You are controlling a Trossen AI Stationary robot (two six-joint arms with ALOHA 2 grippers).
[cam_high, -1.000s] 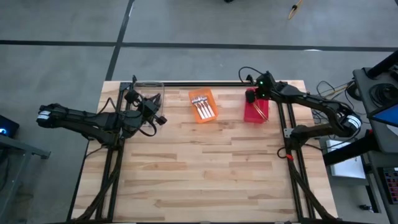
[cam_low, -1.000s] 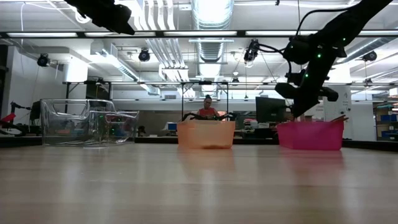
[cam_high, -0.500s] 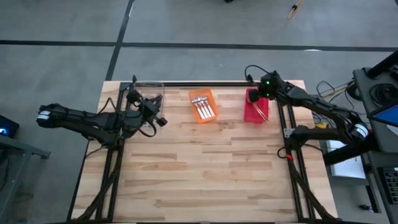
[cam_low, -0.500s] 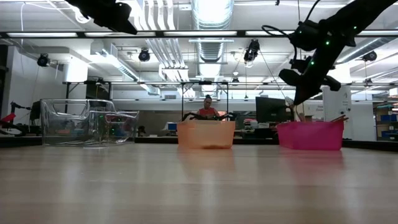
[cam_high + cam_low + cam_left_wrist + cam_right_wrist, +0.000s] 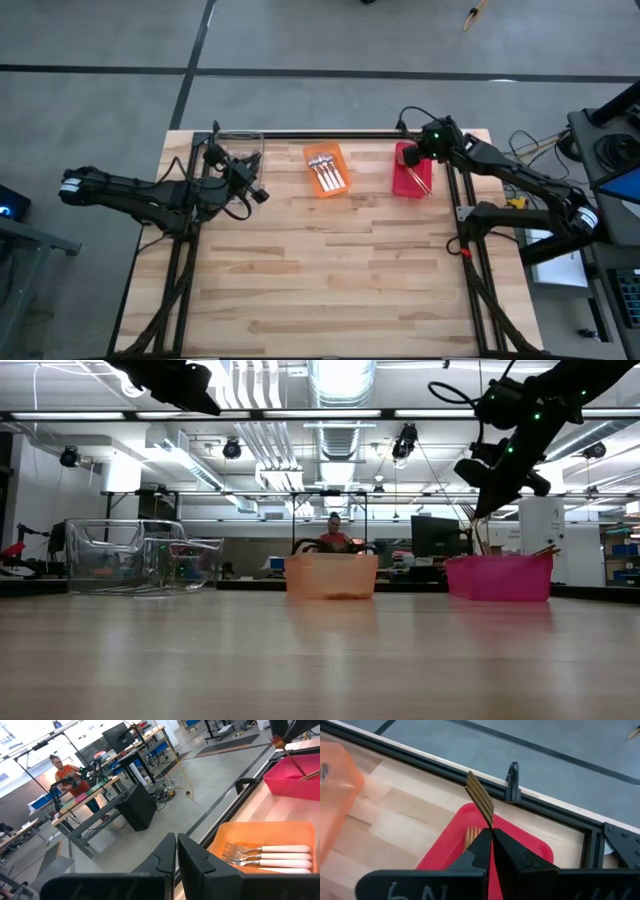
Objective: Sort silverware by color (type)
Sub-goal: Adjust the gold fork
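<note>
Table (image 5: 330,270) wood, bare over most of its near part; three bins in a row along the far edge, at roughly 10, 12 and 2 o'clock from table centre.

Key relation: right gripper (image 5: 492,834) hung directly over the red bin (image 5: 411,178), jaws clenched on a gold fork (image 5: 480,801); fork's long axis ran across the jaws, tines up and handle hanging down, so the fork stood at the fingertips and above the bin's far half; judged that letting go there would drop it into the red bin. Right arm plainly the nearer to that bin; left arm well apart at 9 o'clock.

Left gripper (image 5: 252,190) waited near the clear bin (image 5: 238,142), jaws clenched on nothing, pointing toward the orange bin (image 5: 326,170).

Contents: orange bin held the white-handled forks (image 5: 267,856), lying side by side, handles parallel; red bin held at least one more gold fork (image 5: 471,836), leaning against its wall; clear bin's contents could not be made out from above or at table level.

No loose silverware visible on the open table; judged sorting near its end, this gold fork among the last.
</note>
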